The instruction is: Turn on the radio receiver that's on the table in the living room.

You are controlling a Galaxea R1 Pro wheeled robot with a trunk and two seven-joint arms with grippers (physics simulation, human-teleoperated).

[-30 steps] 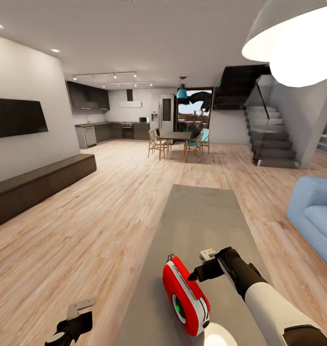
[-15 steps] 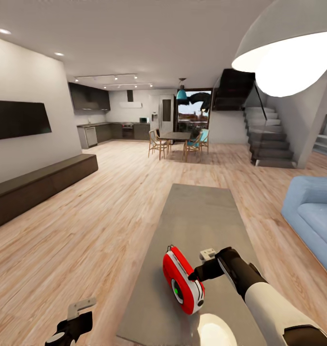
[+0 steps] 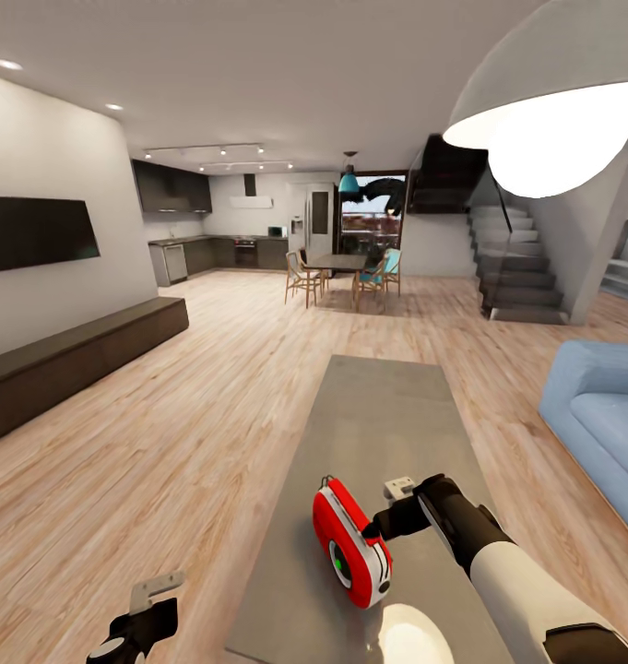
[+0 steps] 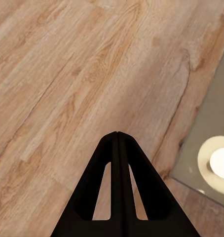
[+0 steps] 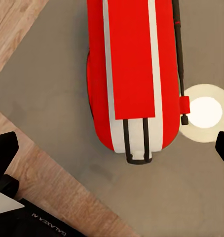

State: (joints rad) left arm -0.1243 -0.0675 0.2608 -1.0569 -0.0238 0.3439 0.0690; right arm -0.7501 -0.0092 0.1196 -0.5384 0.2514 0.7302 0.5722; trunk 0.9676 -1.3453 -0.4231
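Near the table's [image 3: 387, 415] close end stands the radio receiver [image 3: 350, 544], long side running near-to-far — just left of the right claw [image 3: 376, 528], fingers spread wide. Left claw [image 4: 117, 143] is pressed closed, far off.

Your right gripper [image 3: 373, 529] sits at the red radio receiver [image 3: 351, 546] (contact cannot be confirmed) on the grey table [image 3: 378, 415]; your left gripper [image 3: 152, 590] hangs over plank floor [image 3: 166, 433].

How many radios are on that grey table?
1: a red radio stands near the close end of the table, right beside the right gripper. No others are visible.
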